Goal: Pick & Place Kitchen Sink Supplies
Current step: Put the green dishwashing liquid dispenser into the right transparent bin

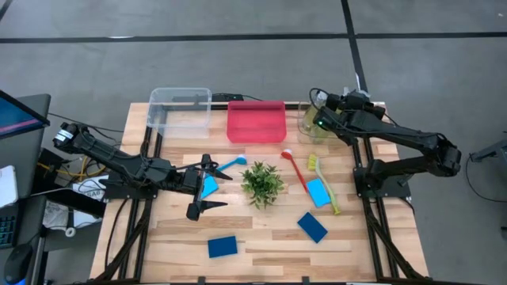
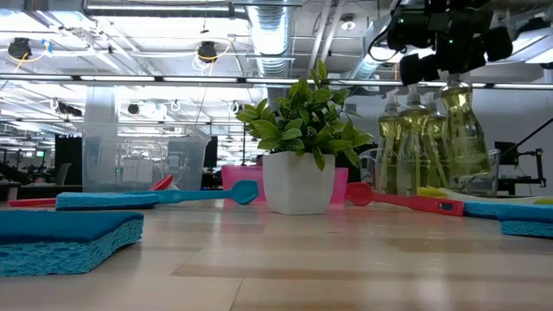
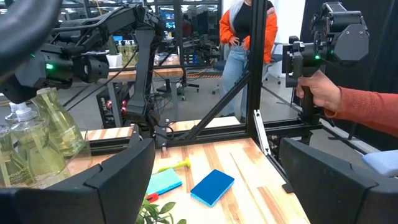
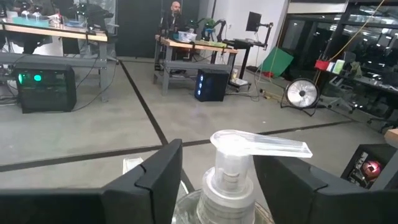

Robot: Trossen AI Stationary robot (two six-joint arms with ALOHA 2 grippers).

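Foremost in the low view lies 1 flat blue sponge (image 2: 65, 240) on the bench (image 1: 261, 237), near its front edge.

**Layout.** 4 blue sponges show in the high view: 2 towards the front edge, 1 beside the yellow brush (image 1: 323, 184) right of centre, and 1 at the left end effector (image 1: 207, 185). A red brush (image 1: 295, 169) lies between the plant (image 1: 262, 183) and the yellow brush. A blue brush (image 1: 230, 165) lies left of the plant. The pink bin (image 1: 256, 122) and the clear bin (image 1: 181, 108) stand along the rear edge. The pump bottles (image 2: 429, 142) stand grouped in a clear container at the rear right corner.

**End effectors.**
- Right end effector (image 4: 217, 168): positioned over the rear right corner. Its fingers stand on either side of a pump bottle neck (image 4: 227, 177). It is closed on the bottle and holds it, tilted and raised above the others.
- Left end effector: low over the bench, left of centre, fingers spread wide, empty.

**Step in hand.** Judged from this layout, 1 bottle is being set down among the others at the rear right corner.

**Next move.** The right arm should set the bottle down, let go and rise straight clear of the pump head, since any sideways drift could tip the neighbouring bottles. The left end effector is best placed to take the sponge or the blue brush beside it.
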